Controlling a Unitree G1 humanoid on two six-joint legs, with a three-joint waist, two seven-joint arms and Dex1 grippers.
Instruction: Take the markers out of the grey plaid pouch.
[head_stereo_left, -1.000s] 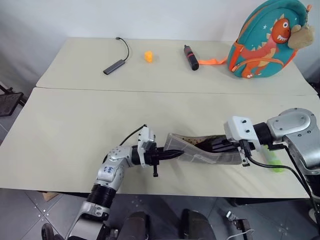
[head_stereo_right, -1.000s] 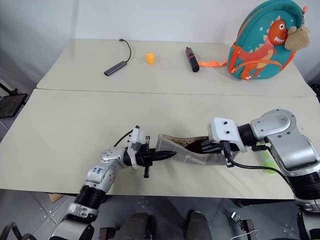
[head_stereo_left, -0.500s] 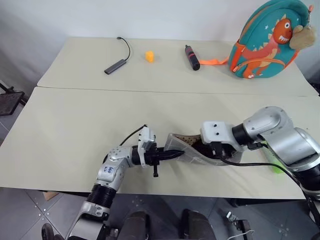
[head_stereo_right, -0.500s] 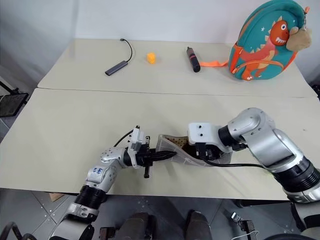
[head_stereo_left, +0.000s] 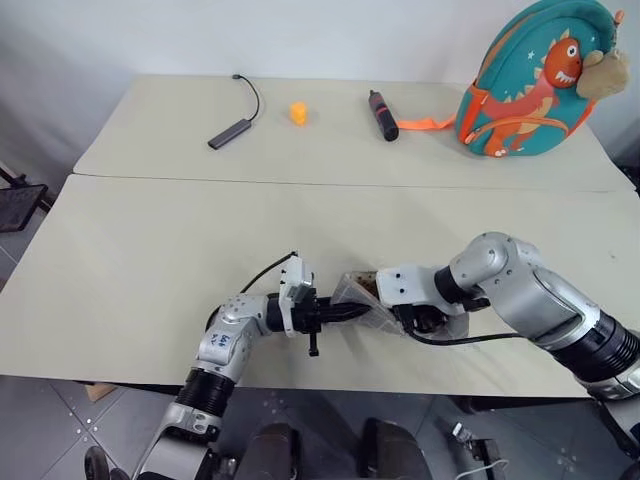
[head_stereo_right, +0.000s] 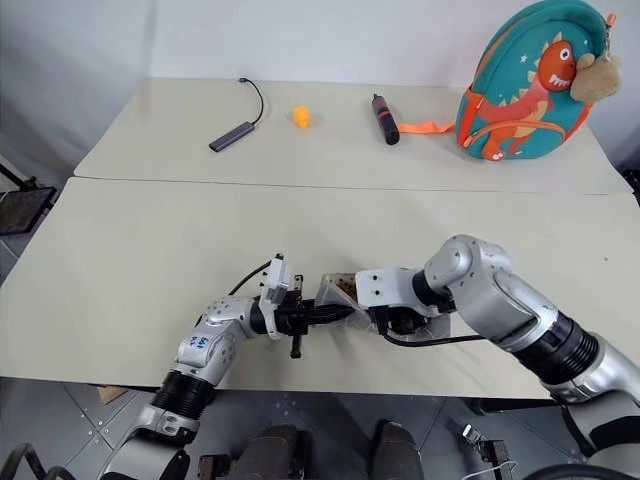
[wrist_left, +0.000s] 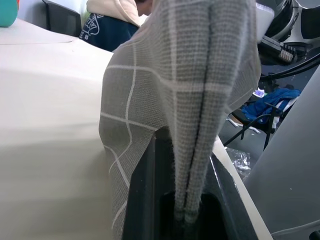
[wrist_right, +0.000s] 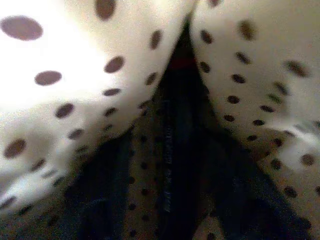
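The grey plaid pouch lies near the front edge of the table, its mouth propped open. The left claw is clamped on the pouch's end fabric, holding it up. The right claw is pushed down into the opening; its fingers are apart, though whether they are closing I cannot tell. Inside, against the speckled lining, lies a dark marker (red near its far end). It looks not yet lifted out, so the extraction remains.
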